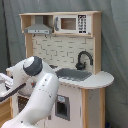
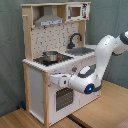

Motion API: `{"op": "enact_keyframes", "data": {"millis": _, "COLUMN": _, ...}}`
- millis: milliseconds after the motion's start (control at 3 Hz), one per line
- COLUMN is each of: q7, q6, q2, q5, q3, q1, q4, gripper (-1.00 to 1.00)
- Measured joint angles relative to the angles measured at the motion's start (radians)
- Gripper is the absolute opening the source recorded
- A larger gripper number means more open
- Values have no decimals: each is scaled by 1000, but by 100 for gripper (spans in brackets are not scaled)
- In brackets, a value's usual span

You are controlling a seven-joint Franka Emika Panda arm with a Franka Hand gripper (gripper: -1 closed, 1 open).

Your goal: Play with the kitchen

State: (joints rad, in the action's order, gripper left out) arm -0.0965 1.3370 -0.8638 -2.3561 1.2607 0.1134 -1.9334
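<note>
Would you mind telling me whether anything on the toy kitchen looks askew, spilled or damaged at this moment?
Nothing stands out. The kitchen stands upright, the steel pot sits level on the stovetop, the black faucet stands over the sink, and no spill shows. The gripper is in front of the cabinet by the oven door.
</note>
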Motion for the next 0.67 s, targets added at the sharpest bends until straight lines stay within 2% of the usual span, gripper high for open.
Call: {"op": "enact_keyframes", "data": {"millis": 667, "q7": -222, "q6": -8, "q2": 0, "q5": -33, "q3": -15, "q1": 10, "q4": -5, "gripper": -100}}
